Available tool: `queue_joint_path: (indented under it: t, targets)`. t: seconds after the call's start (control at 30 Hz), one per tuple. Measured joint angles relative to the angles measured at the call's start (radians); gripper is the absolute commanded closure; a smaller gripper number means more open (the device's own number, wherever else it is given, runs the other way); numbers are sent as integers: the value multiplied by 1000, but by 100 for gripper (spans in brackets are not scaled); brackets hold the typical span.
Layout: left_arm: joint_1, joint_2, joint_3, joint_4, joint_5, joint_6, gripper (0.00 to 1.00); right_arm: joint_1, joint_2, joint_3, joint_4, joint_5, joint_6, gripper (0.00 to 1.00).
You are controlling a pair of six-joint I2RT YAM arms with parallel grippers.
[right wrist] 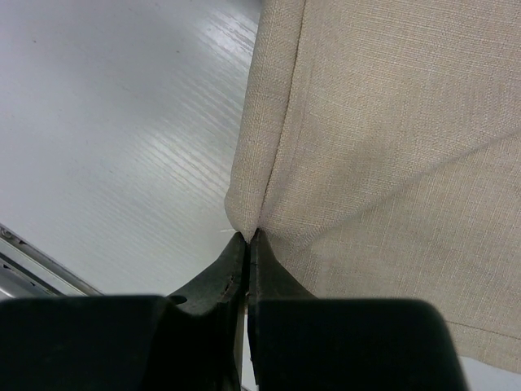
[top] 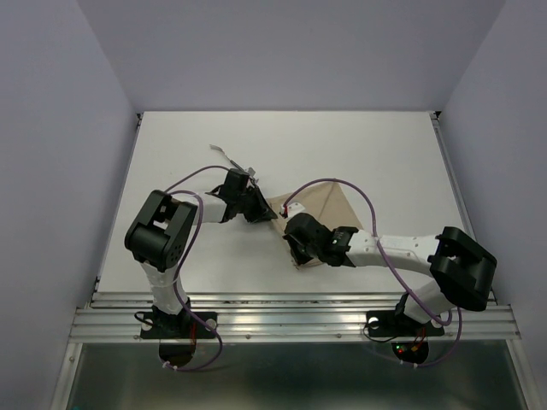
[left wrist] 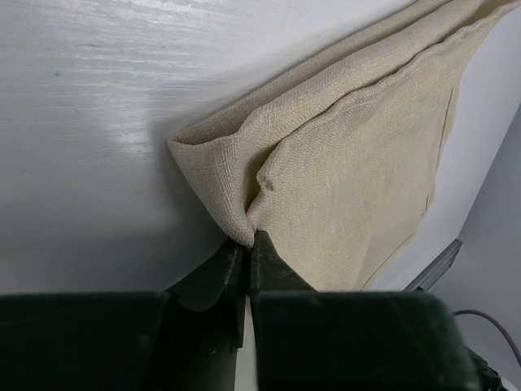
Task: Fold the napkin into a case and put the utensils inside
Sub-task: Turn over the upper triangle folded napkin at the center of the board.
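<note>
**Napkin.** The beige napkin (top: 329, 205) lies near the middle of the white table (top: 367, 145), partly folded. In the top view it reads as a roughly rectangular shape with doubled layers. It sits between the two wrists, and much of its near-left part is hidden under the right arm.

**Left gripper.** The left gripper (left wrist: 247, 240) is at the napkin's left corner. In the left wrist view its jaws are drawn together on a pinch of cloth where two folded layers meet. The fabric puckers straight out of the fingertips, and the rest of the napkin spreads away from the tips across the table. The corner is raised slightly off the surface and casts a shadow beneath it.

**Right gripper.** The right gripper (right wrist: 247, 236) is at the napkin's near edge. Its jaws are closed on a folded edge, with a crease running up from the fingertips. The cloth extends up and to the right of the tips, and bare table lies to the left.

**Utensils.** The utensils (top: 226, 155) lie on the table beyond the left gripper, toward the far side and apart from the napkin. They are too small in the top view to count or identify.

**Other.** The aluminium rail (top: 299, 320) runs along the near table edge.
</note>
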Motion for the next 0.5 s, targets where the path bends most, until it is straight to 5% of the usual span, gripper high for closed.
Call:
queue_joint_path:
  t: [0.07, 0.5]
  targets:
    - [0, 0, 0, -3, 0, -2, 100, 0, 0, 0, 0, 0, 0, 99]
    - [2, -58, 35, -136, -48, 32, 100, 0, -6, 9, -9, -23, 11, 99]
